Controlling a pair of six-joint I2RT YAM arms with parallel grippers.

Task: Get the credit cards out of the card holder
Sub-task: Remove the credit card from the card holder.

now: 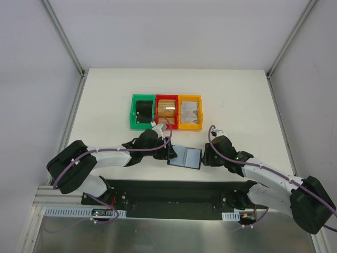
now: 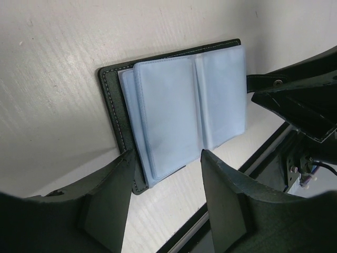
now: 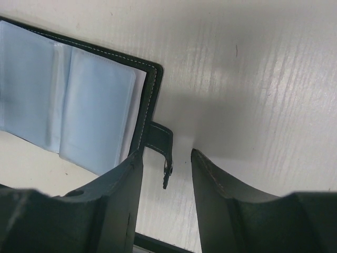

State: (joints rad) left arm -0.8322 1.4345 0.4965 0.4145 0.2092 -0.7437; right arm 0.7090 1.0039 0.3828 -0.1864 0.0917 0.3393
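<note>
The card holder lies open on the table between my two grippers, its bluish-grey panels up. My left gripper is open at its left edge. In the left wrist view the holder lies just beyond the gripper, one finger over its black corner. My right gripper is open at the holder's right edge. In the right wrist view the black tab hangs between the open jaws. A tan-gold credit card lies in the red bin and a pale one in the yellow bin. The holder's sleeves show no card.
Three bins stand in a row behind the holder: green with a chunky black object, red, yellow. The black base rail runs along the near table edge. The right gripper's fingers show in the left wrist view.
</note>
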